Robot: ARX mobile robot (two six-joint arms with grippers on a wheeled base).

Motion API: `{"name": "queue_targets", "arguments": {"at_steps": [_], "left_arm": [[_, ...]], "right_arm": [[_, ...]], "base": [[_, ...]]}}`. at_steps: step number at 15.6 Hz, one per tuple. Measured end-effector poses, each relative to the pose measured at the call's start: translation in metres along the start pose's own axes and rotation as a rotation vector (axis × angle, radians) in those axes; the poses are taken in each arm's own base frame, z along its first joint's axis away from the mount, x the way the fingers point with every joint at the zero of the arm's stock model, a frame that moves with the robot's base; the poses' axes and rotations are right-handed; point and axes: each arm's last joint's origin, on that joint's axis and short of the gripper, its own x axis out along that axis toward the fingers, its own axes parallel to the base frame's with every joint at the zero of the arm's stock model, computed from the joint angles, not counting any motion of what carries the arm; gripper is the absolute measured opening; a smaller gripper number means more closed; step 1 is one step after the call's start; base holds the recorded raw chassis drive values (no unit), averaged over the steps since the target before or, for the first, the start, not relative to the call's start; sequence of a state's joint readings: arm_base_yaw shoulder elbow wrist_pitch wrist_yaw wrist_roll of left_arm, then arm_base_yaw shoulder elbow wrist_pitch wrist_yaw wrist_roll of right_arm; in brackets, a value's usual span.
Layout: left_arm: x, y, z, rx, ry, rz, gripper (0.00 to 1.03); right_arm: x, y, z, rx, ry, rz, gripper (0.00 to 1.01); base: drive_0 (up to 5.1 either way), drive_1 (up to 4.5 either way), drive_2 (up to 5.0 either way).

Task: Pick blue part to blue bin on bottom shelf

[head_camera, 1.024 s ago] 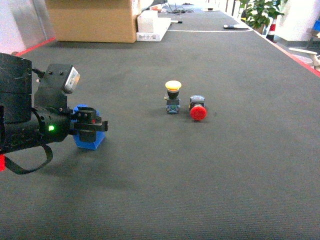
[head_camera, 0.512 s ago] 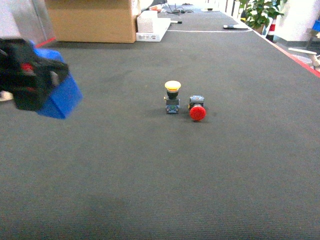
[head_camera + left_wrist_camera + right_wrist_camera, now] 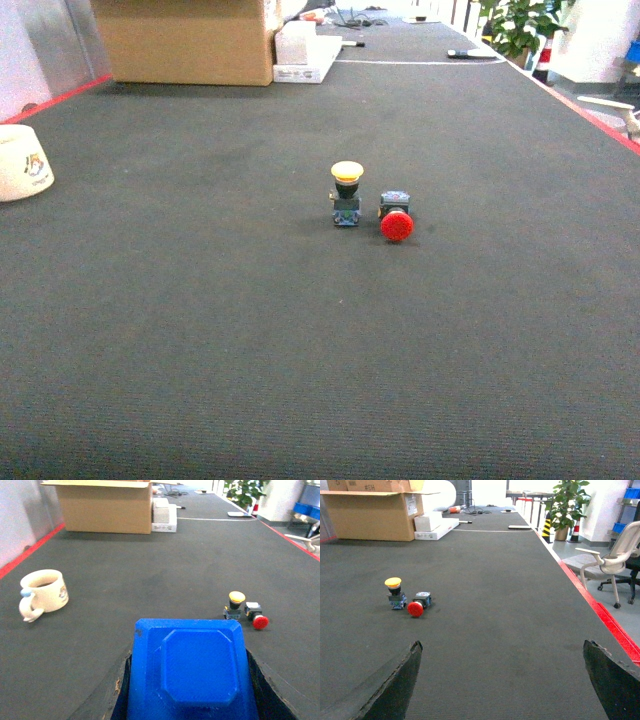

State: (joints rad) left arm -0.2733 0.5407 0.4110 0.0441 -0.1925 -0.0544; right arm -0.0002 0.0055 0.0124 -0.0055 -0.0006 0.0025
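Filling the near left wrist view, the blue part (image 3: 192, 675) sits clamped in the left claw (image 3: 190, 700) above the desk (image 3: 150, 580); rigid, light, smooth plastic, best gripped across flat sides. Right claw (image 3: 502, 680) gapes empty. Beyond stand two pushbuttons (image 3: 370, 208).

Head view: high, slanting down over dark ribbed mat (image 3: 300, 380). Left wrist: low, facing twelve o'clock, close behind faceted blue plastic part (image 3: 192, 672). Right wrist: low, forward. Shared: yellow-capped push button (image 3: 346, 192) (image 3: 235, 603) (image 3: 394, 592).
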Motion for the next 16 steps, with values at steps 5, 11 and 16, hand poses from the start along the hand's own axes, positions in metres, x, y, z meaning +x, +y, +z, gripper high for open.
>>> {"name": "queue_targets", "arguments": {"at_steps": [5,11,16], "left_arm": [[-0.034,0.015,-0.008,-0.077,-0.008,0.058,0.45],[-0.03,0.013,-0.011,-0.074,0.003,0.048,0.45],[-0.03,0.013,-0.012,-0.074,0.004,0.048,0.45]], "right_arm": [[0.0,0.0,0.0,0.0,0.0,0.0,0.98],[0.0,0.0,0.0,0.0,0.0,0.0,0.98],[0.0,0.0,0.0,0.0,0.0,0.0,0.98]], "base": [[0.0,0.0,0.0],[0.0,0.0,0.0],[0.0,0.0,0.0]]}}
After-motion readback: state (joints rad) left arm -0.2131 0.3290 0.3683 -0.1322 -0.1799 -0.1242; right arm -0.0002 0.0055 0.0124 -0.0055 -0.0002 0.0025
